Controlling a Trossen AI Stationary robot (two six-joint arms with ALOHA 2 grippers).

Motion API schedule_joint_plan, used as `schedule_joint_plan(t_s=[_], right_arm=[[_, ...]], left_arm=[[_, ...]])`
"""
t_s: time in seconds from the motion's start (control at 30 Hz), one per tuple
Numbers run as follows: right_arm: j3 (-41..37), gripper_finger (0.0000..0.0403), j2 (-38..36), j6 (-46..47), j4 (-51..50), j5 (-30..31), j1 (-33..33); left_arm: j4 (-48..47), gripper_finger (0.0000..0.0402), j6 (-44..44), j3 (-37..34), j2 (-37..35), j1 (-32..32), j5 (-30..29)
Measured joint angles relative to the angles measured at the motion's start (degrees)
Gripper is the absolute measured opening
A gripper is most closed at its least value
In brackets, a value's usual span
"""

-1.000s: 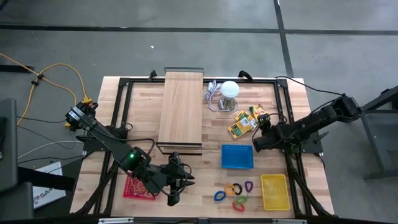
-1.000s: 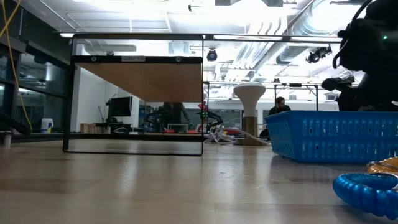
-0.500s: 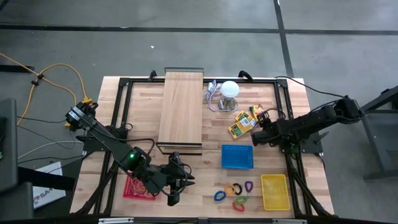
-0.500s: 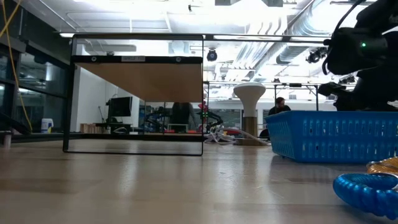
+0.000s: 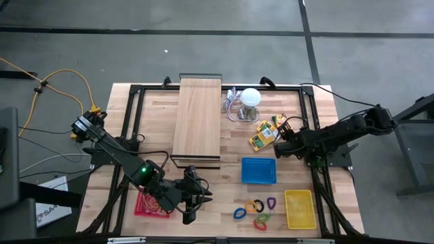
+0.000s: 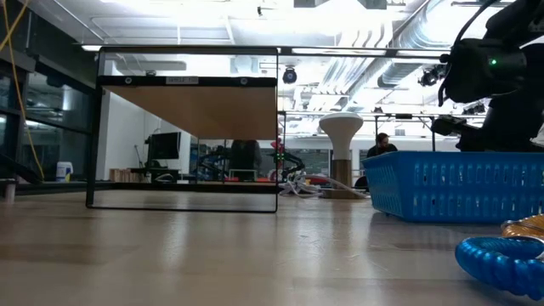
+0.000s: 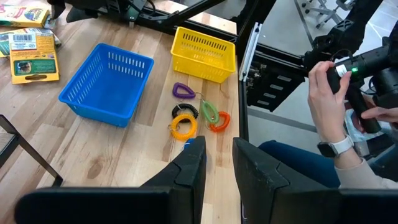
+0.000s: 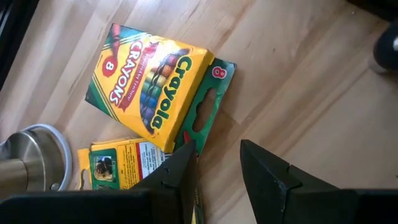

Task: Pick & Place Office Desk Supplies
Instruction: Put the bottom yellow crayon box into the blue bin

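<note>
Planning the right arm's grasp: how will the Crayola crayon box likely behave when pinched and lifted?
The crayon box looks like thin cardboard, so probably light and fairly stiff, though a hard squeeze might dent it. Lying flat with square edges, it should slide rather than roll. Its hang tab may flex.

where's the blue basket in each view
high view: blue basket, lower centre-right, right of the wooden board.
low view: right side, with the board standing at left.
left wrist view: upper left, beside the yellow basket.
right wrist view: not in it.
Shared landmark: the crayon packs near it.
</note>
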Motion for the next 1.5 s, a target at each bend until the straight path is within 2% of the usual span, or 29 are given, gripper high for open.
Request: schedule_joint_plan(t_s=[0.23,0.5,0.87,1.0,1.17,1.5], right_arm=[[0.0,0.0111,0.0,-1.8,0.1,0.0,0.0],[0.0,0.0111,0.0,-13.0,2.8,1.9,0.0],[0.1,0.0111,0.0,-11.1,1.0,2.0,0.0],[0.1,0.0111,0.0,-11.1,0.9,0.0,0.0],[0.1,0.0111,0.2,-6.6,1.0,-0.4,0.0],[0.1,0.0111,6.0,-3.8,2.2,-2.7,0.0]], left_arm=[[0.0,0.0077,0.0,0.0,0.0,0.0,0.0],[0.0,0.0077,0.0,0.0,0.0,0.0,0.0],[0.0,0.0077,0.0,0.0,0.0,0.0,0.0],[0.0,0.0077,0.0,0.0,0.0,0.0,0.0],[0.0,0.0077,0.0,0.0,0.0,0.0,0.0],[0.0,0.0077,0.0,0.0,0.0,0.0,0.0]])
